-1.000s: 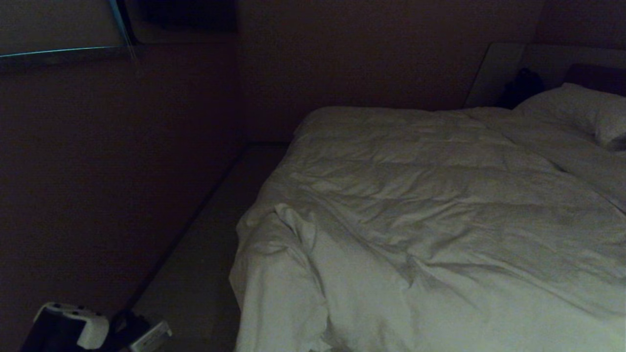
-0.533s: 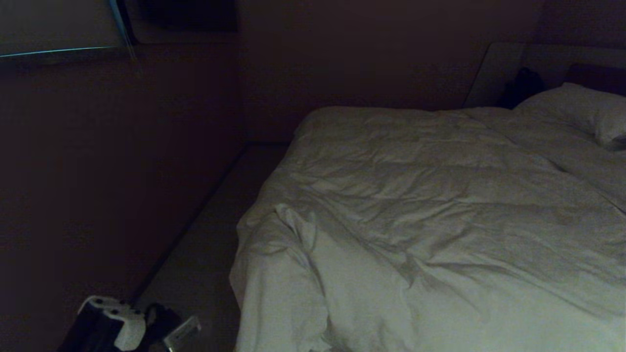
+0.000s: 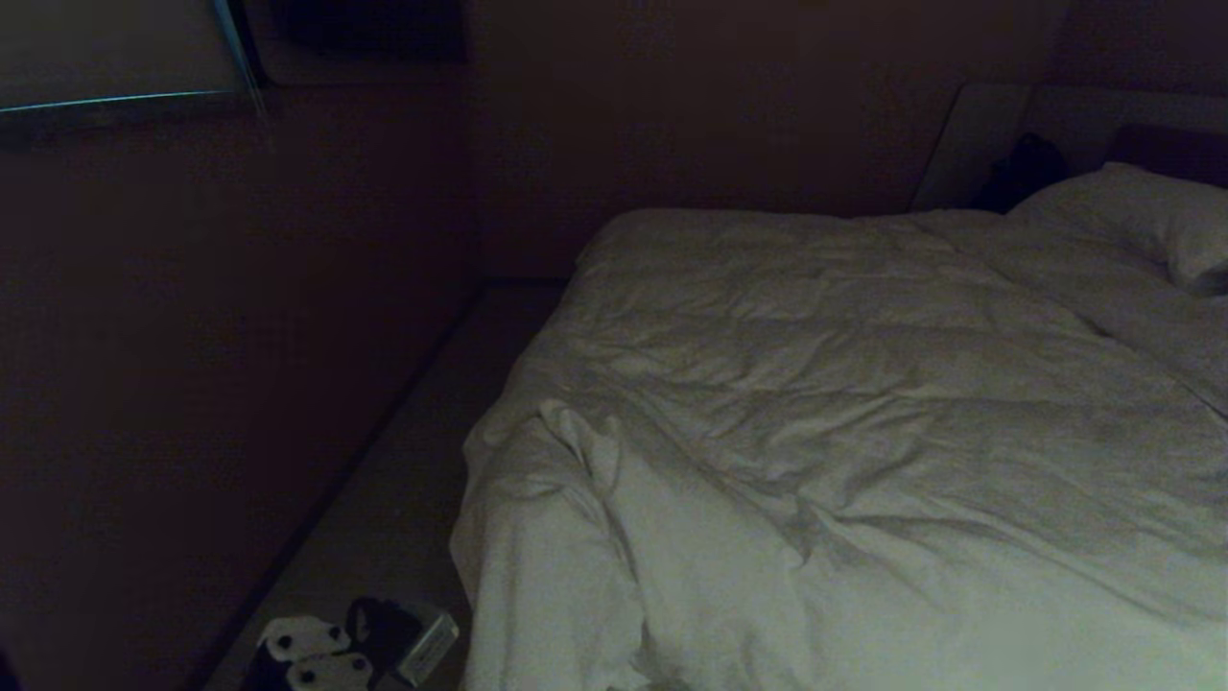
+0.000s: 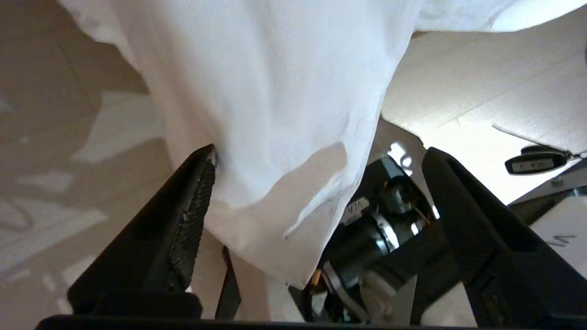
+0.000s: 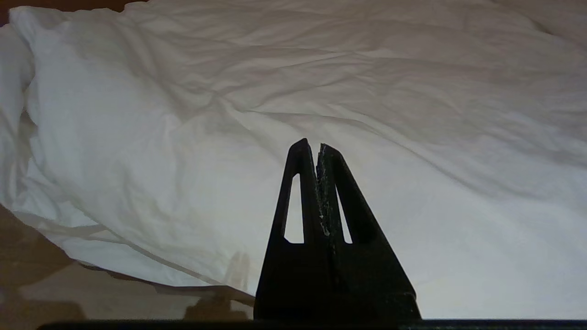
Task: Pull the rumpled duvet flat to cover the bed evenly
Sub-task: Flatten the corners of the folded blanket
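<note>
The white, creased duvet [image 3: 815,432] covers the bed [image 3: 1151,317] and bunches in folds at the near left corner [image 3: 566,451]. My left gripper [image 3: 422,648] is low beside that corner, near the floor. In the left wrist view it [image 4: 321,153] is open wide, and a hanging corner of the duvet [image 4: 275,114] droops between its black fingers [image 4: 192,215], brushing one of them. My right gripper [image 5: 316,144] is shut and empty, held still in front of the duvet [image 5: 367,91]; it is outside the head view.
A pillow [image 3: 1142,216] lies at the head end on the far right, with a dark object [image 3: 1022,168] beside it. A narrow strip of floor [image 3: 403,499] runs between the bed and the dark wall [image 3: 192,384]. My own base [image 4: 380,229] shows under the hanging cloth.
My left gripper has swung right along the bottom of the head view, from the far left corner to the bed's near left corner. The duvet and right gripper have not moved.
</note>
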Tool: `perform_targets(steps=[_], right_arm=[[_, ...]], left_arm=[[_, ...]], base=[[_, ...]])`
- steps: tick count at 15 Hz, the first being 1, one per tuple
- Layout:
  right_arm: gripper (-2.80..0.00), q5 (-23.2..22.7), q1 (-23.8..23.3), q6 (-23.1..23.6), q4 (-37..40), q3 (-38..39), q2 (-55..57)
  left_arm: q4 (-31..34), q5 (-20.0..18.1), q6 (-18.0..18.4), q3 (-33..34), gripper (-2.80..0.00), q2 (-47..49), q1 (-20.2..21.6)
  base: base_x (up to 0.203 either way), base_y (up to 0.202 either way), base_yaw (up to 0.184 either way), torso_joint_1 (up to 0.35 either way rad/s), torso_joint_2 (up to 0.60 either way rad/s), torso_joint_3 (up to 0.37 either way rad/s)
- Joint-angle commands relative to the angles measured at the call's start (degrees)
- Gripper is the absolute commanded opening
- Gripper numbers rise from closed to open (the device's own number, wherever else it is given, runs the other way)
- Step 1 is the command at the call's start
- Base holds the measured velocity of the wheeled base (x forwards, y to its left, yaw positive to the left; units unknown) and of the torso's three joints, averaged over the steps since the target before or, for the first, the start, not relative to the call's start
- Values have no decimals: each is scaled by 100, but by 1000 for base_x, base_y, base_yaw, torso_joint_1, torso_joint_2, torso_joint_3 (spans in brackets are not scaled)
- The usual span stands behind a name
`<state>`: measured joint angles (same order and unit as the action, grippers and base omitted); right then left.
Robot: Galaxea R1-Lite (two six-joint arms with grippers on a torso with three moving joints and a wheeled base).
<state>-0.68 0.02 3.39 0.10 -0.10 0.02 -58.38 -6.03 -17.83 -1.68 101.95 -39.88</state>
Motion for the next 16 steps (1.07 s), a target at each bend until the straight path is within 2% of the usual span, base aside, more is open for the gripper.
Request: perform_targets(steps=[1, 5, 7, 10, 13, 16], right_arm=[[-280, -2, 3, 4, -1, 1, 4], [-280, -2, -2, 4, -1, 1, -2], [-280, -2, -2, 4, -1, 1, 6], [-280, -2, 0, 4, -1, 1, -1], [-280, -2, -2, 4, -1, 1, 6], [-280, -2, 6, 4, -1, 1, -2]], left_arm=[[-72, 288, -12, -5, 0, 403, -20], [-86, 507, -18, 18, 0, 360, -20], [-86, 867, -35, -7, 0, 413, -20], [-295, 885, -83, 8, 0, 518, -20], [-1036, 906, -103, 118, 0, 1105, -20], [-1817, 955, -335, 168, 0, 1652, -38]], base=[[0, 0, 0, 0, 0, 0], [0, 0, 0, 0, 0, 0], [0, 0, 0, 0, 0, 0], [0, 0, 0, 0, 0, 0], [0, 0, 0, 0, 0, 0], [0, 0, 0, 0, 0, 0]])
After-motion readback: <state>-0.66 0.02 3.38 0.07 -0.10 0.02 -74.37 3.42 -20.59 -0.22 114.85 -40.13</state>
